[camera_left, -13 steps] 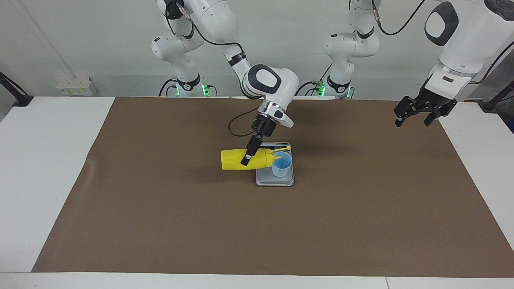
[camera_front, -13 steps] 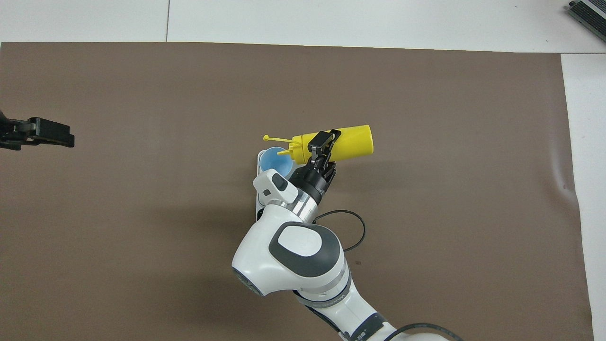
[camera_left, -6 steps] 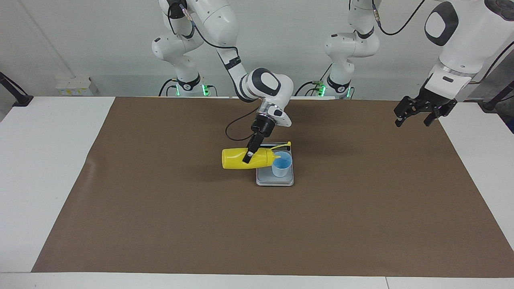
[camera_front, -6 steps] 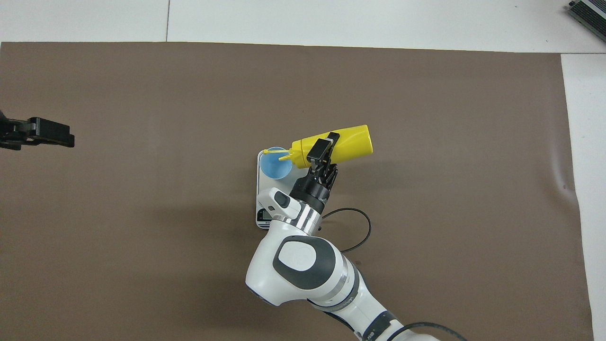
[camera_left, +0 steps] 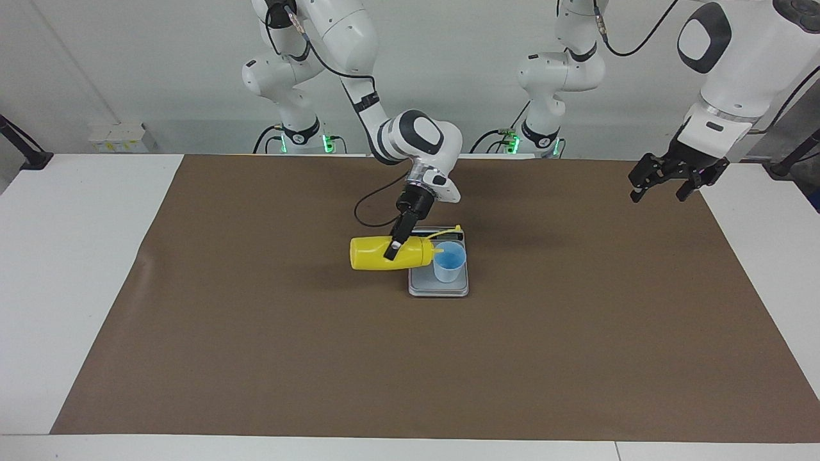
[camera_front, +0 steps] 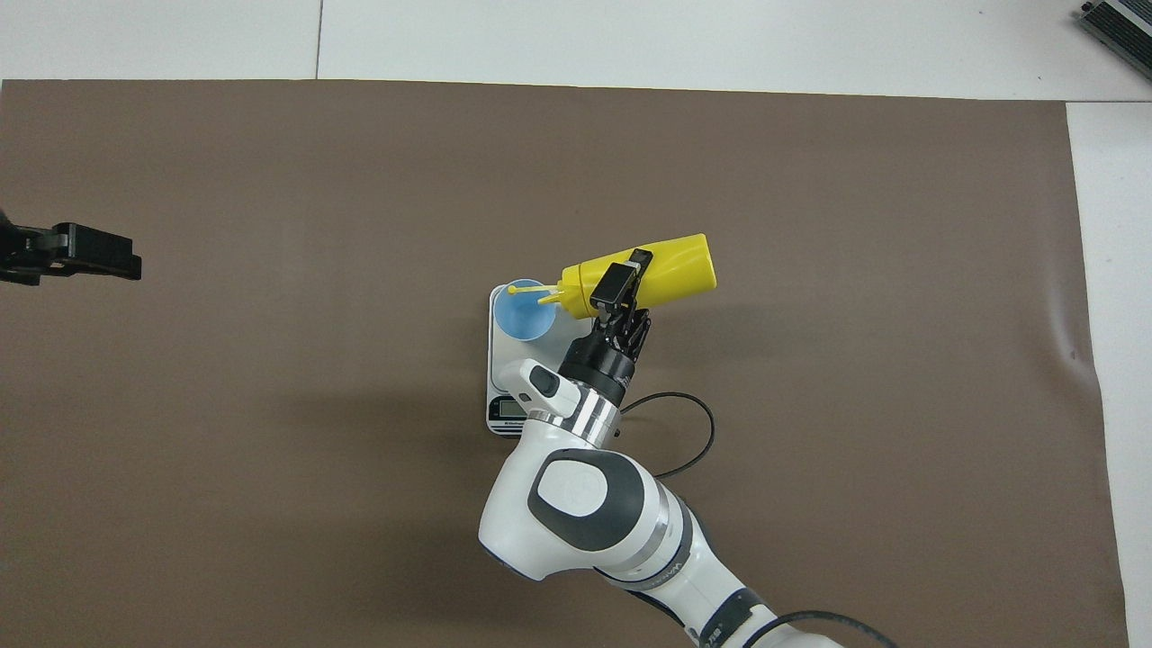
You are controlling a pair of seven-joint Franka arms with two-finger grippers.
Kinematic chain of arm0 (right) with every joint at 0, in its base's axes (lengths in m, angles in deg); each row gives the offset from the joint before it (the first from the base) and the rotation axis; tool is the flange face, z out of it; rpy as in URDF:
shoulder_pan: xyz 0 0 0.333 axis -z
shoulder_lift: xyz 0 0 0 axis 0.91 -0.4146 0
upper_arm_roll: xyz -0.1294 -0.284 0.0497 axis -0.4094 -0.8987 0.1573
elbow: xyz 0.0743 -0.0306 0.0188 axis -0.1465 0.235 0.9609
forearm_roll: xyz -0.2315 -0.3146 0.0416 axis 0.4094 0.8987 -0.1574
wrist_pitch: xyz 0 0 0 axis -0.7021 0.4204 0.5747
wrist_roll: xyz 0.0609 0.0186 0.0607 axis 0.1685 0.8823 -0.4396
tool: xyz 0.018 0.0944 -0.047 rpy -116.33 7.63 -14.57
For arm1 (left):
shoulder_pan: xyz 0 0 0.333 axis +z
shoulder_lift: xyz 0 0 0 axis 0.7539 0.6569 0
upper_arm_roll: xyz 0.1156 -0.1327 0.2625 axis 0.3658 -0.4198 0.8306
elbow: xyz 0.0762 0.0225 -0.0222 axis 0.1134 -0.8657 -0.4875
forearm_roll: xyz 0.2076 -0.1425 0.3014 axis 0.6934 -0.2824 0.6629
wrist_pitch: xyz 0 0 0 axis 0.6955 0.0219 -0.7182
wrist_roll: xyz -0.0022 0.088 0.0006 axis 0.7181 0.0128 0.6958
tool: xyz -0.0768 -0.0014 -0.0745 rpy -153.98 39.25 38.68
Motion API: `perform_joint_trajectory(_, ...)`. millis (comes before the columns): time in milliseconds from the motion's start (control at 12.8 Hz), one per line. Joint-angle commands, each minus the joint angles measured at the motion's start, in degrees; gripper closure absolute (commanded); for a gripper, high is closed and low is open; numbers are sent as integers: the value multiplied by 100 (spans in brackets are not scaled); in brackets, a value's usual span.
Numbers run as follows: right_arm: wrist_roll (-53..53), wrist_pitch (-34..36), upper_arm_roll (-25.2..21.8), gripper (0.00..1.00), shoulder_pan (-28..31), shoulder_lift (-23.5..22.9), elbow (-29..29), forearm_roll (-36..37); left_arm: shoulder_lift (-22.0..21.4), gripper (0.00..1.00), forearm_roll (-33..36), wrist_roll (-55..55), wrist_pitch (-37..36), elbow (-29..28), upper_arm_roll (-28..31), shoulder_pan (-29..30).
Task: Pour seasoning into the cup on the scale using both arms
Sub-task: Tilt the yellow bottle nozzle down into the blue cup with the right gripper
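Right gripper (camera_left: 391, 250) pinches seasoning (camera_left: 381, 253), tipped flat, nozzle over cup (camera_left: 450, 262) on scale (camera_left: 423, 285). Keep nozzle inside cup rim; squeeze gently. Left gripper (camera_left: 666, 182) waits spread, well apart from scale.

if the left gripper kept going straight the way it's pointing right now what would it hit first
The left gripper hangs with open jaws, pointing down over the left arm's end of the brown table mat. Nothing lies under it, so it would probably meet the bare mat first, though exactly where is hard to judge.
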Motion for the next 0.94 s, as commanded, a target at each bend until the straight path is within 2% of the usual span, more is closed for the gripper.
perform_joint_trajectory(0, 144, 255, 35, 100, 11, 121, 207, 376, -113, 0, -79, -28, -17, -93, 12, 14)
perform_joint_trajectory(468, 319, 238, 44, 100, 20, 94, 146, 280, -113, 0, -79, -28, -17, -93, 12, 14)
perform_joint_trajectory(701, 460, -330, 36, 100, 125, 172, 102, -245, -113, 0, -79, -28, -17, -93, 12, 14)
perform_joint_trajectory(857, 391, -902, 36, 100, 449, 322, 5, -641, -113, 0, -79, -28, -17, -93, 12, 14)
